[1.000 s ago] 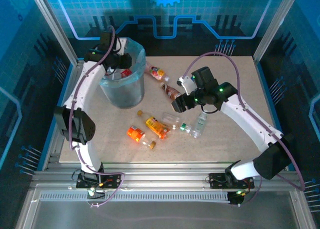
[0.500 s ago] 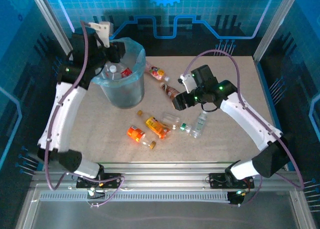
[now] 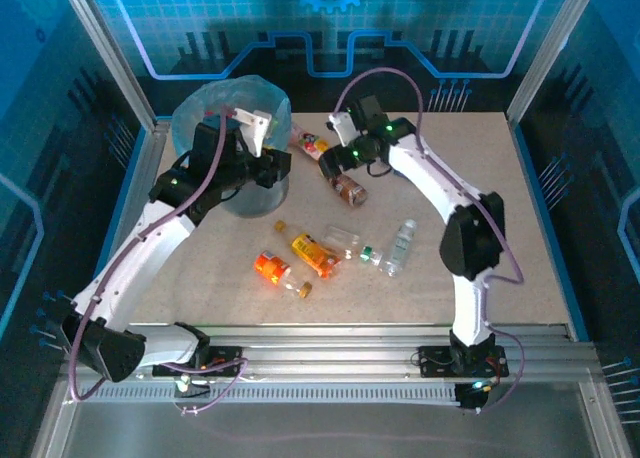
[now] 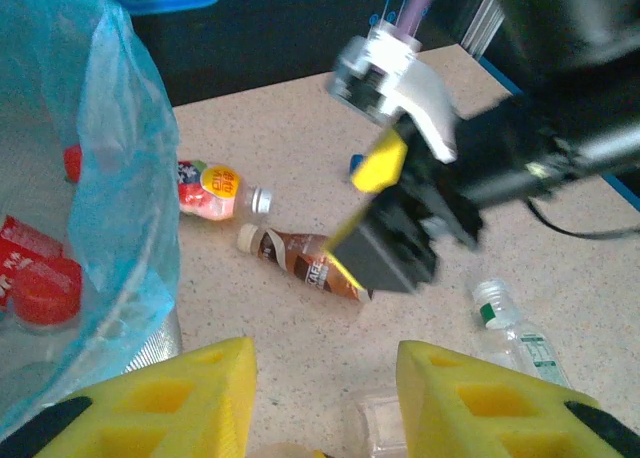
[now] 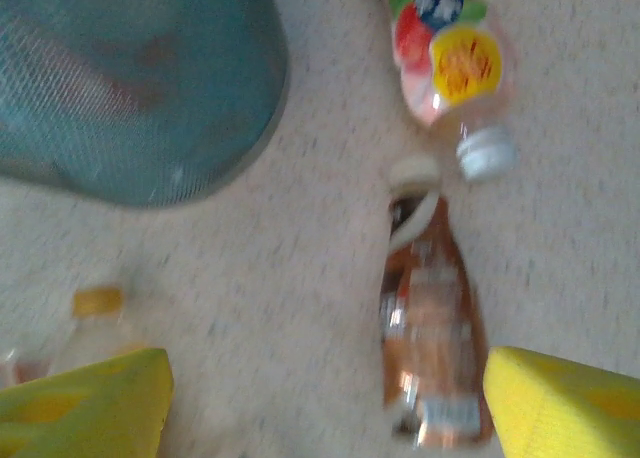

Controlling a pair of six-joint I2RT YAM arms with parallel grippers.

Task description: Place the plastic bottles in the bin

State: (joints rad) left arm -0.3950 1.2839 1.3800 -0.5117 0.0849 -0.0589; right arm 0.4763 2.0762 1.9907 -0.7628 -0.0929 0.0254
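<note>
Surface, top view, all positions taken from the bin.

- Nearest the arm bases, well apart from the bin: short orange bottle and long orange bottle, both lying flat.
- Just beyond those, on the side away from the bin: clear bottle and green-capped bottle, both flat. The green-capped bottle is also in the left wrist view.
- Left claw hangs at the bin's right side, near rim height. In the left wrist view the left claw has its yellow pads wide apart, so it is open and grips nothing.
- Brown-label bottle lies flat to the right of the bin, near it but not touching.
- Right claw hangs over the cap end of the brown-label bottle. In the right wrist view the right claw is open, with its yellow pads at the frame's two lower corners. The brown-label bottle lies on the surface between them, ungripped. This view is blurred.
- Red-label bottle lies flat on the far right of the bin, cap to cap with the brown-label bottle.
- The bin is lined with a blue bag. Red-capped bottles show through the bag, inside the bin.
</note>
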